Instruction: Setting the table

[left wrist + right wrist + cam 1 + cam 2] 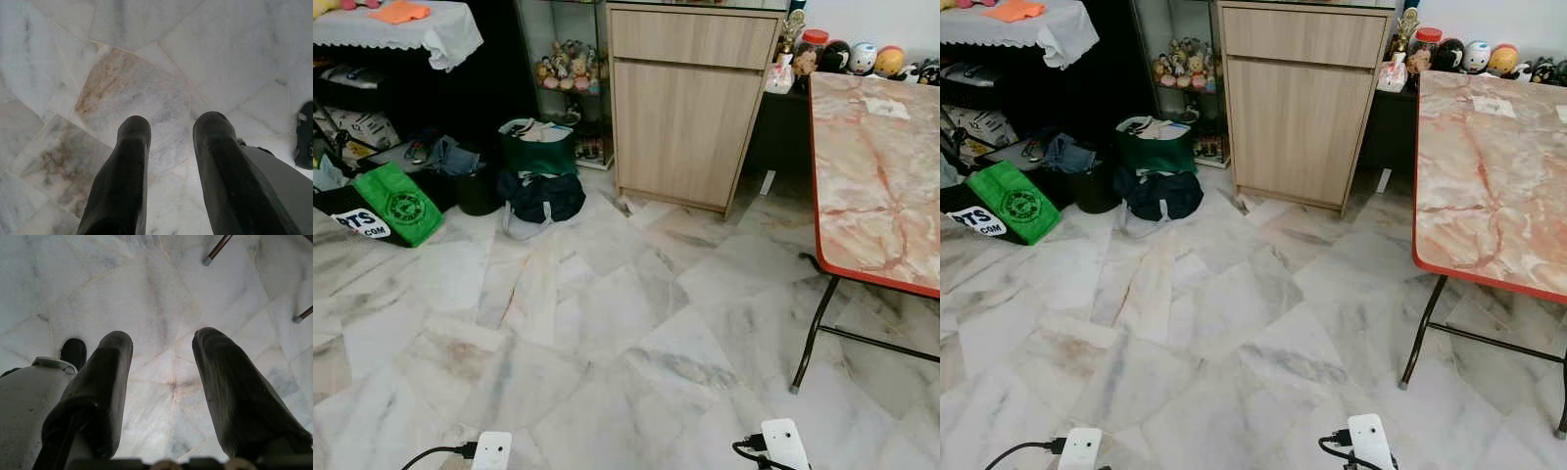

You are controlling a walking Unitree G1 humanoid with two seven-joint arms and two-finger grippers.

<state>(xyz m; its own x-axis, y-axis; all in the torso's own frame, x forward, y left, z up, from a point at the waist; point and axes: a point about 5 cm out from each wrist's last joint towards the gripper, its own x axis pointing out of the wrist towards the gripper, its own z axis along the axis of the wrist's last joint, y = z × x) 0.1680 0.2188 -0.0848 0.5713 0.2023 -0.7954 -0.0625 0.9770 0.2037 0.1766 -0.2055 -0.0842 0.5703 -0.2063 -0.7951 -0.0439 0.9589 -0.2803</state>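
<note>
The folding table [876,186], with its pink-veined marble-pattern top edged in red, stands ahead and to the robot's right, its long axis running away from the robot toward the far wall, and its near corner is the closest part; so the right arm is the nearer one for any work there, and the robot will, I judge, have to step forward and turn right before either arm can reach the top. Both arms hang low over the pale marble floor [607,323]. The left gripper [168,142] points down at the tiles with its two black fingers apart and nothing between them; the right gripper [164,362] does the same, fingers spread and empty, with two dark table legs [217,248] showing beyond it on the floor. The tabletop looks nearly bare: only a pale flat piece [886,106], perhaps a paper or napkin, lies toward its far end, and no plates or cutlery can be made out on it, so the setting seems hardly begun. The table's right side is cut off by the frame edge, and what lies there is hidden. Along the far wall behind it stands a row of small figurines [862,59], with a red-lidded jar [814,41]. A light wooden cabinet [690,103] stands straight ahead, with a green bag [538,147] and a dark bag [543,196] on the floor to its left. Where the tableware is to come from is not apparent.
</note>
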